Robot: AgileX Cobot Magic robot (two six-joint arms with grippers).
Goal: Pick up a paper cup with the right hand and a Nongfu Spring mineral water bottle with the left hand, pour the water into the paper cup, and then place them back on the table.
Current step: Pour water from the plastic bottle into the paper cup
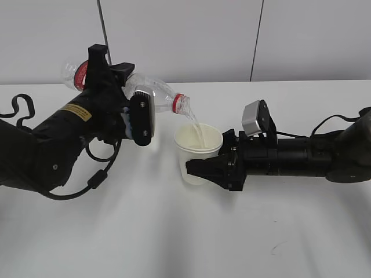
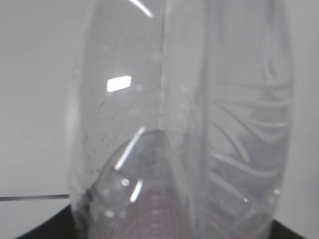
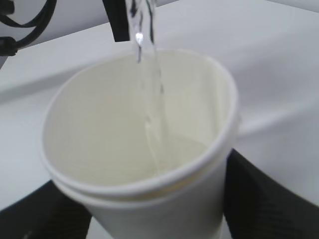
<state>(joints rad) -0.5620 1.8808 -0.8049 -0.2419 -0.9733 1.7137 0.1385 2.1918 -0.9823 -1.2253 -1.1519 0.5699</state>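
I am pouring now: my left claw [image 1: 136,119] is clamped on the bottle [image 1: 152,91], my right claw [image 1: 204,169] on the cup [image 1: 197,145]. Next I tip the bottle back up.

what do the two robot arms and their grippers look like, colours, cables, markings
The bulky black left arm bears a yellow sticker and loose black cables; its forked black left gripper carries a silver-grey plate. The slimmer black right arm has a black right gripper, a small silver-grey block on top, and a thin black cable.
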